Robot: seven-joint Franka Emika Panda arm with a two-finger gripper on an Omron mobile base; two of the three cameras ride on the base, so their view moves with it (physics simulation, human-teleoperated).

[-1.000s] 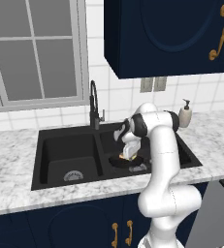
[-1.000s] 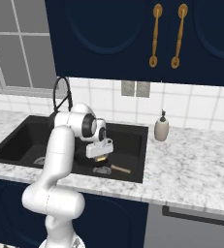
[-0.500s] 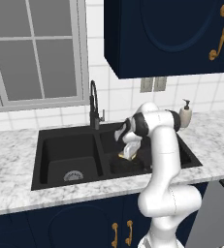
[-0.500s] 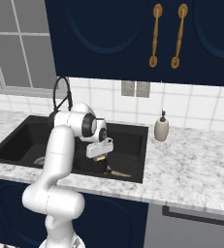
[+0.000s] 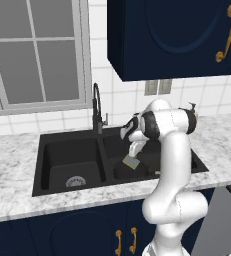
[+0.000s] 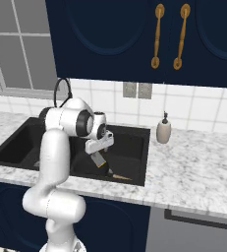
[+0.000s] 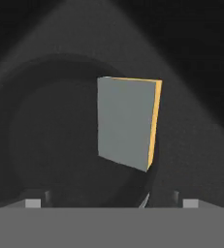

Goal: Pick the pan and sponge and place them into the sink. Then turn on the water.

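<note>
A speckled grey-white marble worktop (image 5: 14, 165) runs the length of the wall, pale and glossy. On it, off to the right, stands a beige soap dispenser bottle (image 6: 163, 131) with a small dark pump on top, upright and close to the white tiled backsplash (image 6: 208, 110). A grey double outlet plate (image 6: 137, 90) is set into the tiles just left of and above the bottle. Overhead hang navy wall cabinets (image 6: 110, 39) with curved brass handles (image 6: 157, 35). To the left is a grey-framed window (image 5: 34, 55). Beneath the worktop are navy base cabinets (image 5: 77, 235) with small brass pulls (image 5: 119, 239), and a grey appliance front (image 6: 193, 231) at the right.
</note>
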